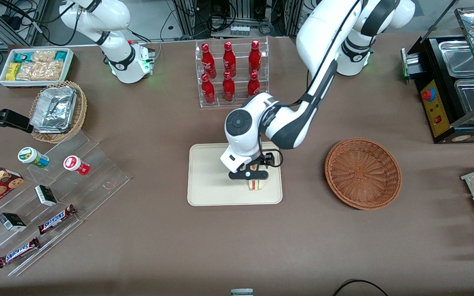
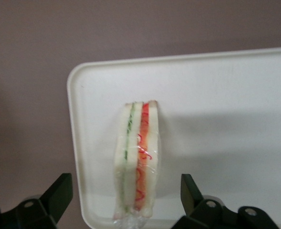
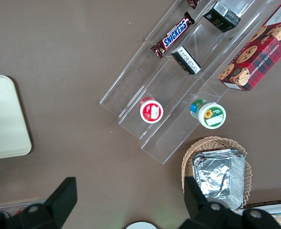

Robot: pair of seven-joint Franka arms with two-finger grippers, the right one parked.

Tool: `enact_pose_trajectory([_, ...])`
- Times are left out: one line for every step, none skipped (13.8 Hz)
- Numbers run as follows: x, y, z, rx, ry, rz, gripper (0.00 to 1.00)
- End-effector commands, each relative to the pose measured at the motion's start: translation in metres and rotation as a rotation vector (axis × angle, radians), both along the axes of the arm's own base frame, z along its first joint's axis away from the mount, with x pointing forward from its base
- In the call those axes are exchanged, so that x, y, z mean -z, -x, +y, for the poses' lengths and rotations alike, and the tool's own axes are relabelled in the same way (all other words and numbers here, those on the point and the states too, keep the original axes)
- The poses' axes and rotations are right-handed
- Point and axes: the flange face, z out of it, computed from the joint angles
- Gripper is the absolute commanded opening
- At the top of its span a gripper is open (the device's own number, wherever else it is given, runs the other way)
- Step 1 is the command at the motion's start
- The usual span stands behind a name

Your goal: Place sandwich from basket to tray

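The wrapped triangular white-bread sandwich (image 2: 136, 160) stands on its edge on the flat cream rectangular tray (image 1: 208, 181), out of the round reddish-brown wicker basket (image 1: 362, 172). The left arm's gripper (image 2: 126, 200) hovers above, fingers (image 2: 59, 193) spread wide, touching nothing. Only withdrawing appears left.

Table (image 1: 159, 230): brown cloth cover | bottle rack (image 1: 232, 74): clear, six red bottles | stepped clear shelf (image 1: 56, 197): snacks | black warmer (image 1: 451, 86): steel pans | floor (image 1: 150, 16): grey, cables | light: even
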Motion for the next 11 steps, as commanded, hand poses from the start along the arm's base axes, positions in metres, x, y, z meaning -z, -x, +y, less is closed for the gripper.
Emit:
enact_pose_trajectory([-0.051,-0.017,0.033,-0.048,0.005,-0.031,1.0])
enact_pose_trajectory([-0.064,-0.036,0.059,-0.093,0.03,-0.037,1.0])
enact_pose_trajectory([-0.076,-0.043,0.071,-0.122,0.054,-0.037,1.0])
enact_pose_trajectory([-0.09,-0.047,0.08,-0.127,0.058,-0.051,1.0])
enact_pose_trajectory([-0.101,-0.06,0.107,-0.124,0.063,-0.05,1.0])
enact_pose_trajectory([-0.112,-0.066,0.128,-0.093,0.056,-0.03,1.0])
enact_pose_trajectory([-0.122,-0.073,0.154,-0.073,0.05,0.001,1.0])
enact_pose_trajectory([-0.134,-0.08,0.179,-0.062,0.072,0.022,1.0])
enact_pose_trajectory([-0.15,-0.086,0.206,-0.07,0.107,0.034,1.0])
enact_pose_trajectory([-0.161,-0.091,0.237,-0.09,0.109,0.054,1.0])
enact_pose_trajectory([-0.168,-0.092,0.257,-0.099,0.104,0.071,1.0])
